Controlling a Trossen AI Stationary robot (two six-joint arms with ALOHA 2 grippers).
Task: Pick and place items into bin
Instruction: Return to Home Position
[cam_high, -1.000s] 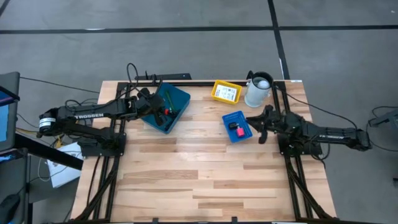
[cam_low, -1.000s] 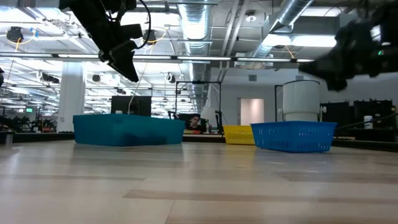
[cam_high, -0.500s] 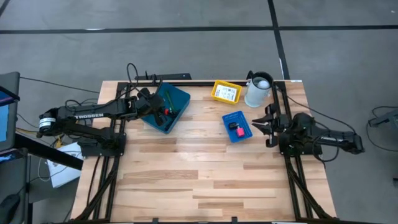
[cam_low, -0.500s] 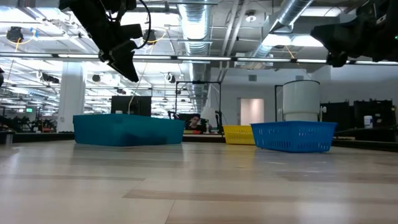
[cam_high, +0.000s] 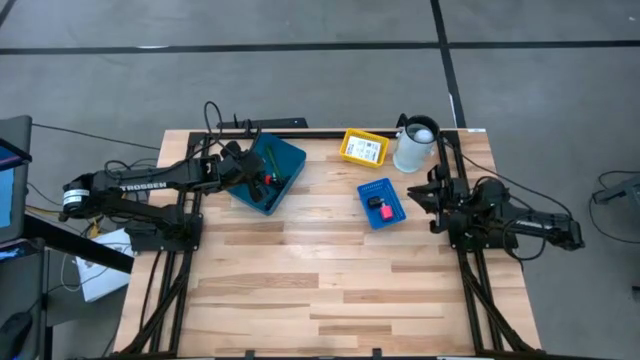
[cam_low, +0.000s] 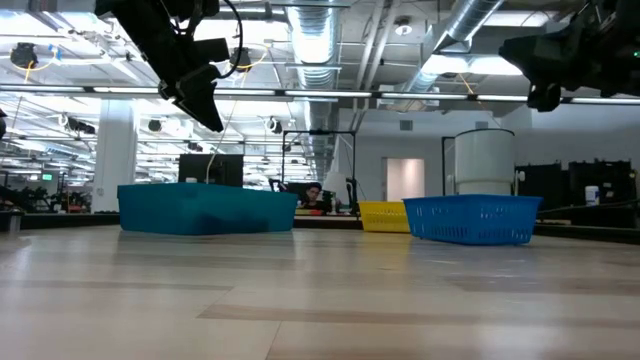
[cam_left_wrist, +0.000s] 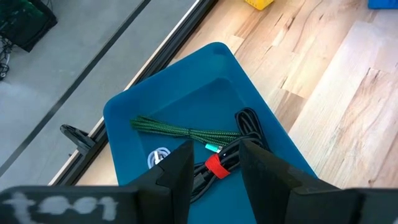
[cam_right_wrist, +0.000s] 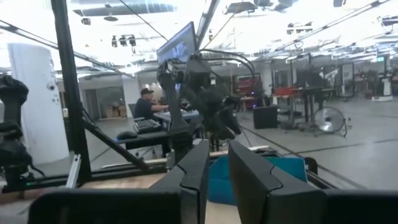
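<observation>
Just beneath the left gripper (cam_left_wrist: 216, 147), cords (cam_left_wrist: 250, 120) inside teal bin (cam_left_wrist: 186, 81).

A green-and-black braided cable (cam_left_wrist: 180, 131) and red-tied black cords (cam_left_wrist: 250, 122) lie in the teal plastic bin (cam_left_wrist: 186, 81); the plank counter (cam_high: 300, 290) is pale, streaked wood.

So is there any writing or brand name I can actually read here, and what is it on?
"TROSSEN": white letters along the left arm, seen from above.
White box in the yellow bin: dark print, too small to read.
Left claw: white marks on its body, too blurred to read.
No other text can be read.
</observation>
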